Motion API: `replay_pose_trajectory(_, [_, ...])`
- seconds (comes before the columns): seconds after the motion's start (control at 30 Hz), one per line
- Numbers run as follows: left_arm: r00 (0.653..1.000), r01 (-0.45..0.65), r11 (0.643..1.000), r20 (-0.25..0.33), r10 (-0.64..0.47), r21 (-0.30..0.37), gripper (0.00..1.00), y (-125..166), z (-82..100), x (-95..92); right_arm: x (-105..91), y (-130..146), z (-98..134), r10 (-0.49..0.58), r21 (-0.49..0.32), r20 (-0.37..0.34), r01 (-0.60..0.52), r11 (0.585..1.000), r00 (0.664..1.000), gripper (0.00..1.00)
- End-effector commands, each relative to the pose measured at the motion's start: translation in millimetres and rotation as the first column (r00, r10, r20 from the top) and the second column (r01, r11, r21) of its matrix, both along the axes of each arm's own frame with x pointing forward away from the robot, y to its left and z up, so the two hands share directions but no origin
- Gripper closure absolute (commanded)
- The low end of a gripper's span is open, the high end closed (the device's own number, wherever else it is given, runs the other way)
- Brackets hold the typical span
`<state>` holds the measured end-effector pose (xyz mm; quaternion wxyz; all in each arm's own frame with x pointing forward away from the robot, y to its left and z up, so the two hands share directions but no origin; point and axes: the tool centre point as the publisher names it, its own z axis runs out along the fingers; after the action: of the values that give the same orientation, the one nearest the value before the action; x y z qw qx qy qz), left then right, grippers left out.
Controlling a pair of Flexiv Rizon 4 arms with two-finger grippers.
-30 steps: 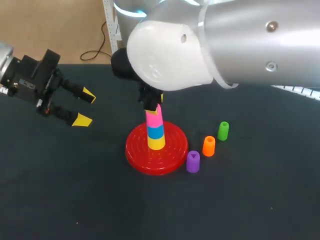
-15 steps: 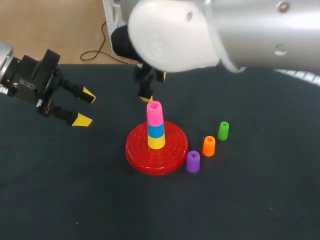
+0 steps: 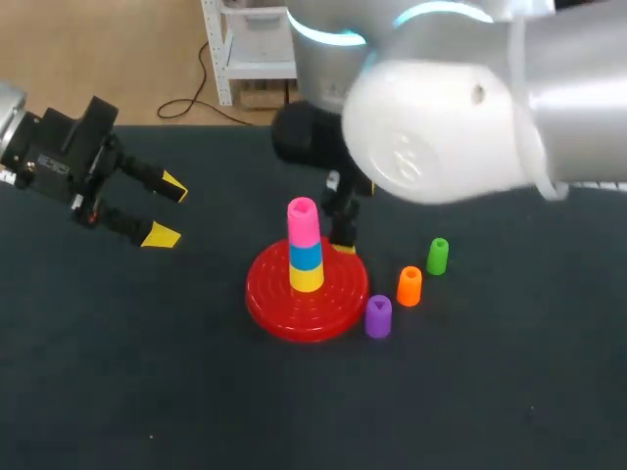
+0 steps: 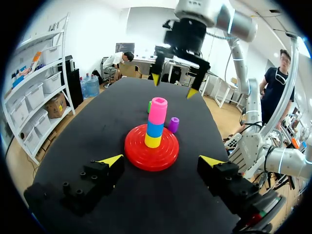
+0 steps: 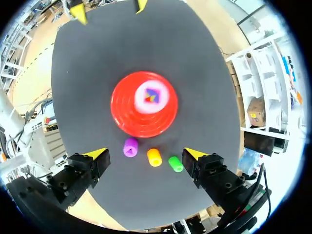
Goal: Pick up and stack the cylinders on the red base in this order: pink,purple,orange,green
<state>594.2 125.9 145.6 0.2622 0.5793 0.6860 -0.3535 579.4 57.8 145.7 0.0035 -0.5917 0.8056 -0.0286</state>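
The right arm (image 3: 441, 137) is the bulkiest thing over the table, and its right gripper (image 5: 145, 154) hangs wide open and empty, above the row of loose cylinders, with the red base (image 5: 124, 117) ahead of it. In the head view its fingers sit just beside the stack, so a careless swing could clip the pink cylinder (image 3: 303, 219) and topple the tower of yellow, blue and pink.

The other risk lies in the row. The purple cylinder (image 5: 130, 146), due next, stands near one finger, with the orange cylinder (image 5: 154, 157) close beside it and the green cylinder (image 5: 175, 164) near the other finger. A wide descent could nudge the orange one or catch the wrong piece.

The left gripper (image 3: 167, 211) is also open and empty, well apart from the base.

A second ago the right gripper was at the top of the pink cylinder. It then rose clear and has now crossed to the stack's far side, towards the loose pieces. The left arm and the three loose cylinders have not shifted.
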Motion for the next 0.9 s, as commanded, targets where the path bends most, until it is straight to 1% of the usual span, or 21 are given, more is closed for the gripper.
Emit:
replay_pose_trajectory(0.03, [1.0,0.003,1.0,0.0,-0.003,-0.002,0.0,1,-0.7,0.7,-14.2,-15,-20,-0.007,0.118,0.042,0.002,0.993,0.999,0.0])
replay_pose_trajectory(0.1, [1.0,0.003,1.0,0.0,-0.003,-0.002,0.0,1,-0.7,0.7,-18.2,-19,-32,-0.006,0.108,0.039,0.002,0.994,0.999,0.0])
replay_pose_trajectory(0.23, [1.0,0.003,1.0,0.0,-0.003,-0.002,0.0,1,-0.7,0.7,-24.7,-26,-57,-0.017,0.061,0.023,0.016,0.998,1.0,0.0])
replay_pose_trajectory(0.4, [1.0,0.003,1.0,0.0,-0.003,-0.002,0.0,1,-0.7,0.7,-30.9,-25,-78,-0.012,0.025,0.001,0.012,1.0,1.0,0.0])
replay_pose_trajectory(0.47, [1.0,0.003,1.0,0.0,-0.003,-0.002,0.0,1,-0.7,0.7,-31.4,-23,-82,-0.019,0.016,-0.031,0.019,1.0,0.999,0.0])
replay_pose_trajectory(0.5, [1.0,0.003,1.0,0.0,-0.003,-0.002,0.0,1,-0.7,0.7,-30.9,-21,-82,-0.015,-0.005,-0.025,0.015,1.0,1.0,0.0])
replay_pose_trajectory(0.53, [1.0,0.003,1.0,0.0,-0.003,-0.002,0.0,1,-0.7,0.7,-29.5,-19,-80,-0.017,-0.007,-0.034,0.016,1.0,0.999,0.0])
replay_pose_trajectory(0.9, [1.0,0.003,1.0,0.0,-0.003,-0.002,0.0,1,-0.7,0.7,-29.5,-19,-80,-0.017,-0.007,-0.034,0.016,1.0,0.999,0.0])
